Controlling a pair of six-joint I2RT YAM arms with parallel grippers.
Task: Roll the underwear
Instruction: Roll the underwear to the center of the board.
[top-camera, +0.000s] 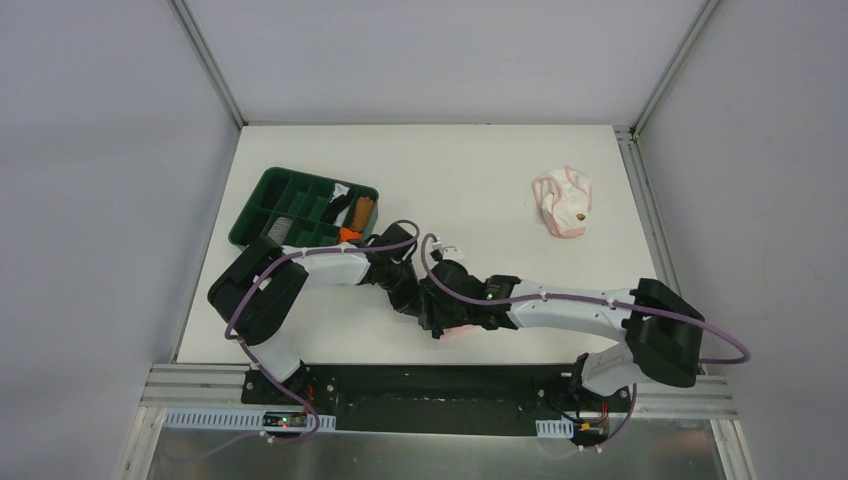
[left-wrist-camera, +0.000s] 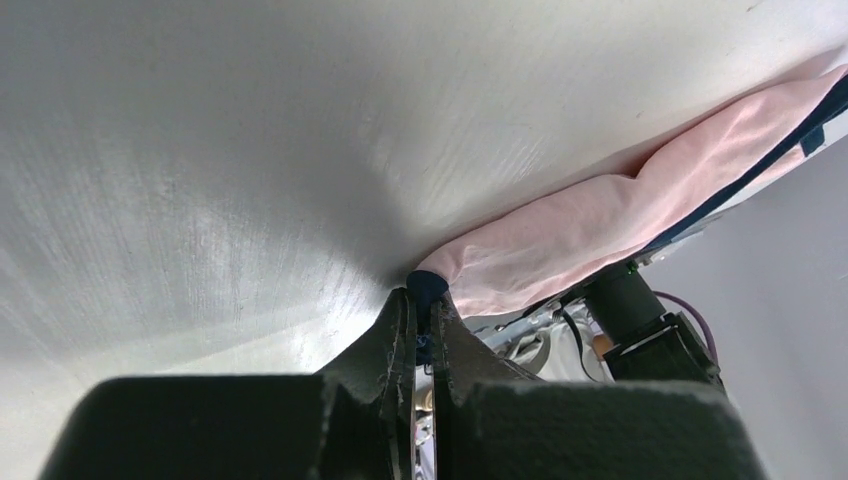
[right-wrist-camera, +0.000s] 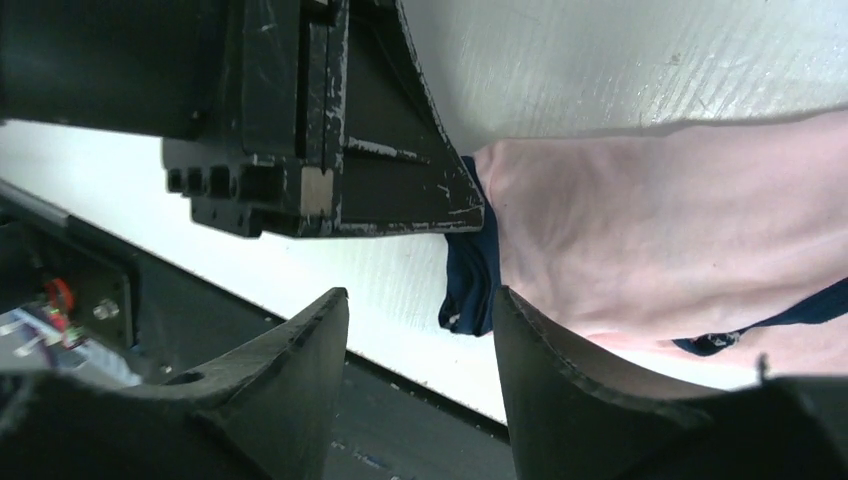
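1. Step in hand — getting a grip on the pink underwear (left-wrist-camera: 580, 230) at its edge to start the roll. It lies fairly flat on the table (top-camera: 450, 170) near the front edge, mostly hidden under both wrists in the top view.
2. Left gripper (left-wrist-camera: 422, 305): jaws pinched tight on the navy edging at one end of the garment.
3. Right gripper (right-wrist-camera: 420, 325): jaws apart, holding nothing. The navy edge sits just past its fingertips, close beside the left gripper.
4. Next move, my guess: the left gripper turns the pinched edge over onto the fabric, and the right gripper pins or tucks the cloth so it does not slide. No roll shows yet.
5. Paler underwear (top-camera: 562, 205) lies crumpled at the far right of the table, well apart from both arms.
6. Surface — white matte board, smooth. A green tray (top-camera: 247, 210) at back left holds rolled cloths. Grey walls (top-camera: 100, 150) and metal frame posts (top-camera: 205, 55) surround the table.
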